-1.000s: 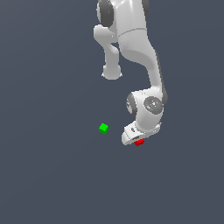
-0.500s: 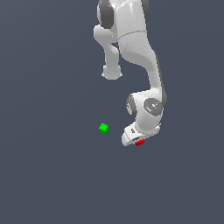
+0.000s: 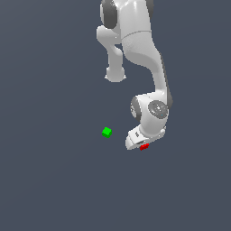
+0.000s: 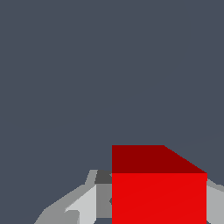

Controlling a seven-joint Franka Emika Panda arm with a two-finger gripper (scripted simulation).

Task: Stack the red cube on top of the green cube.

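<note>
wrist view shows the red cube (image 4: 159,194) filling the space between the gripper (image 4: 144,205) fingers, one grey finger (image 4: 83,203) visible on one side and a sliver of another (image 4: 215,199) at the opposite face, so the hand looks narrowed onto the cube, though actual contact cannot be confirmed. it is a plain bright red block with flat faces and sharp edges, the upper face darker. it will likely handle as light and rigid, perhaps a little slick, best pinched on two opposite flat sides at mid-height. exterior view places the red cube (image 3: 144,146) under the gripper (image 3: 139,143), with the green cube (image 3: 106,131) near, toward the exterior view's left, apart from it
</note>
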